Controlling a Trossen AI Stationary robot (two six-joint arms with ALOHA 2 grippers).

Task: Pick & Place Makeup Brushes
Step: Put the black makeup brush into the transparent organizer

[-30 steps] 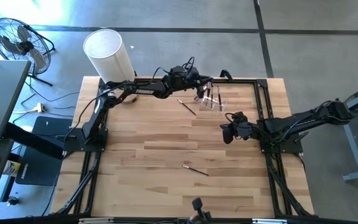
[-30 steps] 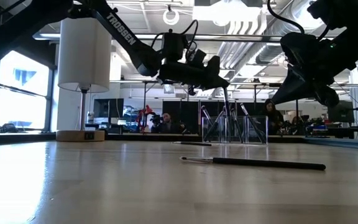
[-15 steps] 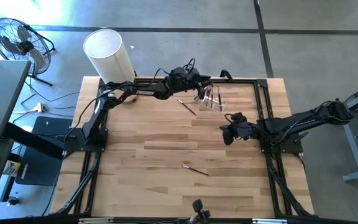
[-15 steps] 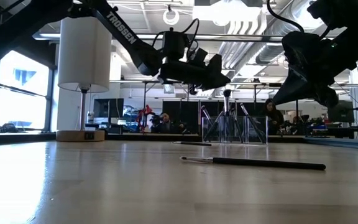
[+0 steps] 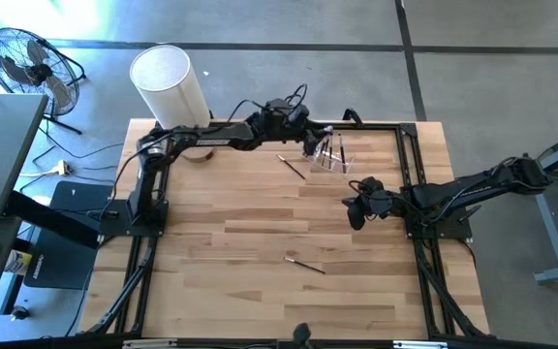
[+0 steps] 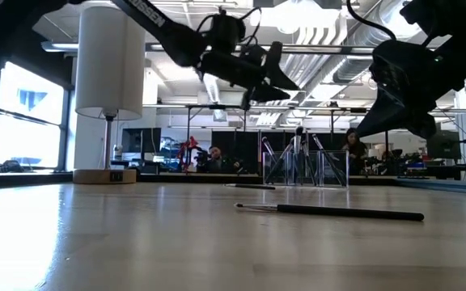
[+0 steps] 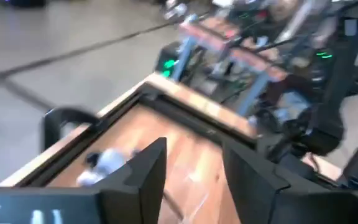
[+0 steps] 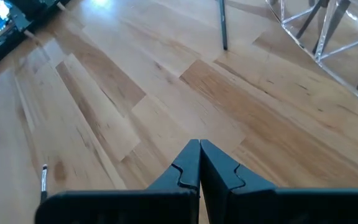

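Note:
A clear holder [image 5: 329,153] stands at the table's far side with several dark makeup brushes [image 6: 299,153] upright or leaning in it. One brush [image 5: 292,167] lies on the table just left of the holder. Another [image 5: 305,263] lies nearer the front, seen long and dark in the low view [image 6: 330,212]. My left gripper [image 6: 275,79] hangs open above and left of the holder, its fingers [image 7: 145,171] with nothing between them. My right gripper [image 5: 356,208] hovers shut over the table's right middle, its shut tips [image 8: 199,149] pointing at bare wood.
A white cylinder lamp [image 5: 169,87] stands on its wooden base at the far left corner. A black frame [image 5: 410,145] runs along the table's edges. Bare wood [image 5: 231,223] lies between the two loose brushes. People sit in the room beyond the table.
My left gripper has let go of a brush that hung below it over the holder. The brush has dropped into the holder and stands there. The gripper has then risen and drawn back a little toward the table's left.

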